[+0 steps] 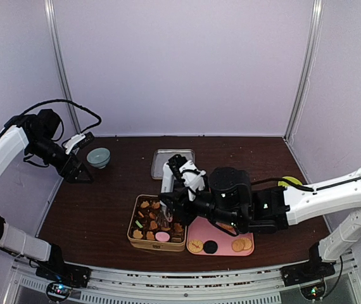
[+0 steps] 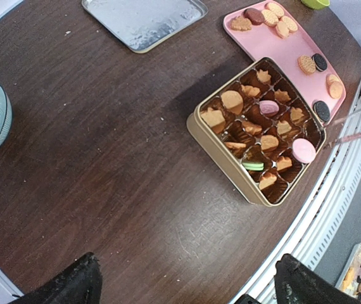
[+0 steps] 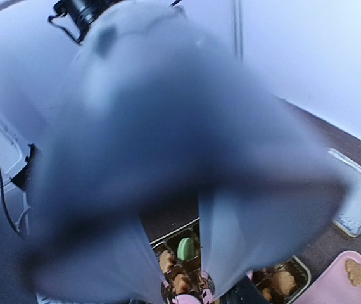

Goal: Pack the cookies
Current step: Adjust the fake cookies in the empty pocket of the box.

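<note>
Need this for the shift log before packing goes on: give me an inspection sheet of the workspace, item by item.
Surface: dark wooden table, a few pale specks.
Job's things: cookies fill most of the gold tin; more lie on the pink tray.
Clutter: bowl far left; metal lid behind the tin; green object partly hidden by the right arm.
Grippers: left gripper open, empty, raised at the left; right gripper shut on tongs, tips over the tin.
Cables: black cable loops above the left arm, off the table.
Surroundings: pale walls, metal posts.
</note>
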